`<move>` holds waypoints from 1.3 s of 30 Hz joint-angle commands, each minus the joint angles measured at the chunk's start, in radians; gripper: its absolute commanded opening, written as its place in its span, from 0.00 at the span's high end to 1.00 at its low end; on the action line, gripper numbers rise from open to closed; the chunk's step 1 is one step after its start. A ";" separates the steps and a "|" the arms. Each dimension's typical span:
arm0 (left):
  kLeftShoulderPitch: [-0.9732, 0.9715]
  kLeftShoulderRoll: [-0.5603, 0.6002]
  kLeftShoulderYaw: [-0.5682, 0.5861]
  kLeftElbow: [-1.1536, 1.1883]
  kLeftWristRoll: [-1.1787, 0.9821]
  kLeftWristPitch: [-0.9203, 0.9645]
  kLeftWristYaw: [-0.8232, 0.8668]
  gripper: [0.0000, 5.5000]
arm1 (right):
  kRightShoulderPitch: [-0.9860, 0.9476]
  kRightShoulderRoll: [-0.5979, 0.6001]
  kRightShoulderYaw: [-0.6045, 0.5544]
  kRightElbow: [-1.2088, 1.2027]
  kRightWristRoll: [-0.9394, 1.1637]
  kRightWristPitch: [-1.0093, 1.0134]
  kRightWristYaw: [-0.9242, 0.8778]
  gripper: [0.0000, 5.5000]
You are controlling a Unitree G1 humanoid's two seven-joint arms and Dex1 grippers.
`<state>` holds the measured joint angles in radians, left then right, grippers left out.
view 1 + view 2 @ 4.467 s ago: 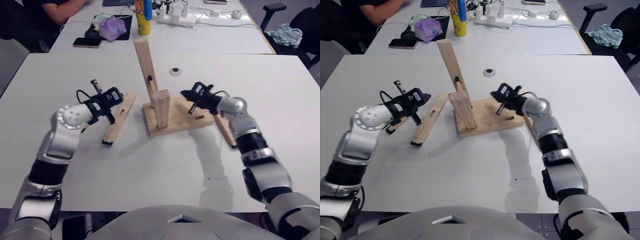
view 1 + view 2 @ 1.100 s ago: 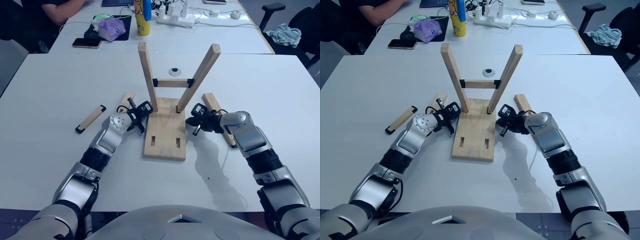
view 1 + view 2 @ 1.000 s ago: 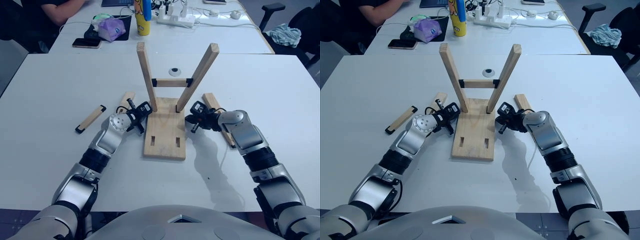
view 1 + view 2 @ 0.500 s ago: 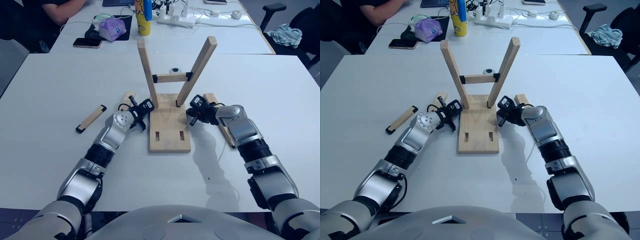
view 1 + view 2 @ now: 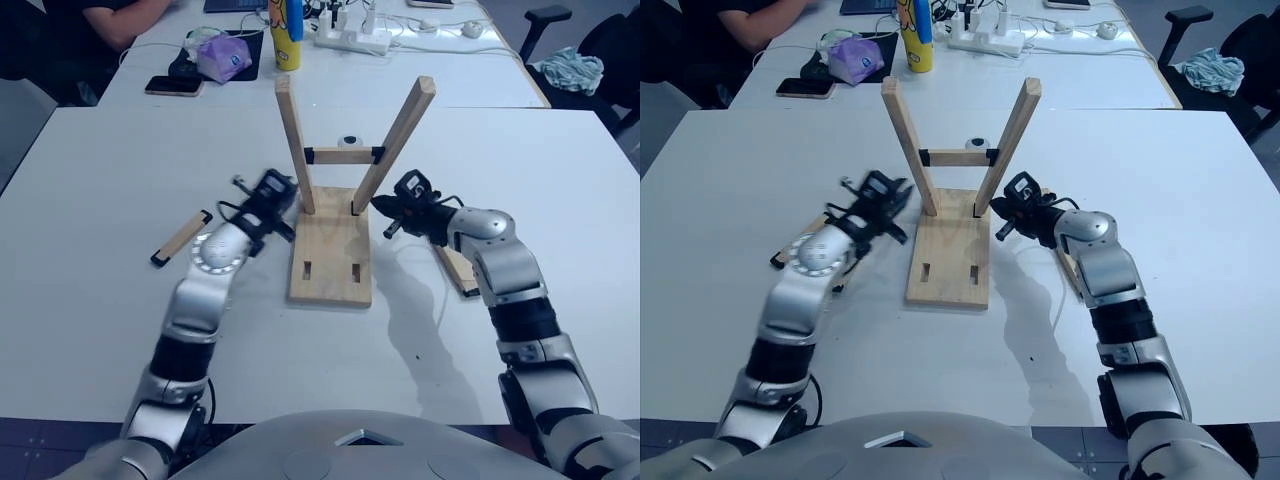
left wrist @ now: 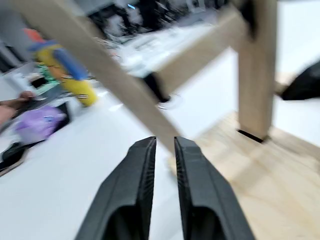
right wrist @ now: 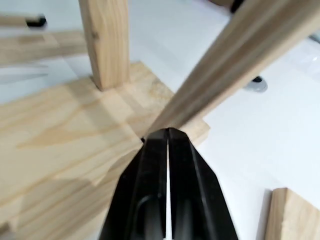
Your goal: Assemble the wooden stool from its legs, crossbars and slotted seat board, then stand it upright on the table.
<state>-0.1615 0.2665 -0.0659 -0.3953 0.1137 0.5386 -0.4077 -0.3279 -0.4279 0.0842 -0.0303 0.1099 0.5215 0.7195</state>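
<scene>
The slotted seat board (image 5: 330, 268) lies flat at the table's middle. Two legs stand in its far end, spreading apart: the left leg (image 5: 292, 150) and the right leg (image 5: 396, 143), tied by a crossbar (image 5: 343, 155). My left gripper (image 5: 274, 198) hovers just left of the left leg's base; its fingers (image 6: 142, 185) are almost together with nothing between them. On the other side, my right gripper (image 5: 386, 212) is shut, its tips (image 7: 167, 134) against the foot of the right leg (image 7: 240, 55) where it meets the board (image 7: 60, 135).
A short loose bar (image 5: 181, 237) lies left of the board. Another loose leg (image 5: 462, 272) lies under my right forearm. A small round object (image 5: 348, 140) sits behind the crossbar. The table behind carries a yellow bottle (image 5: 288, 25) and a phone (image 5: 172, 86).
My left arm has shifted and turned, its gripper still beside the left leg's base. The board has slid slightly left. My right gripper stays at the right leg's foot.
</scene>
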 commanded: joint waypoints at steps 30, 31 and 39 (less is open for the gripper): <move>0.000 0.413 0.220 0.890 -0.265 -0.240 -0.497 0.49 | 0.065 0.008 0.028 -0.053 0.143 0.098 0.008 1.00; -0.003 0.416 0.213 0.897 -0.264 -0.241 -0.501 0.52 | 0.064 0.006 0.027 -0.054 0.144 0.100 0.008 1.00; 0.022 0.437 0.187 0.925 -0.206 -0.382 -0.439 0.71 | 0.085 -0.021 0.023 -0.078 0.143 0.059 0.027 1.00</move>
<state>-0.1776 0.6899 0.1545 0.4944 -0.1541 0.2127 -0.8898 -0.2468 -0.4379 0.1045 -0.0882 0.2541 0.6146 0.7421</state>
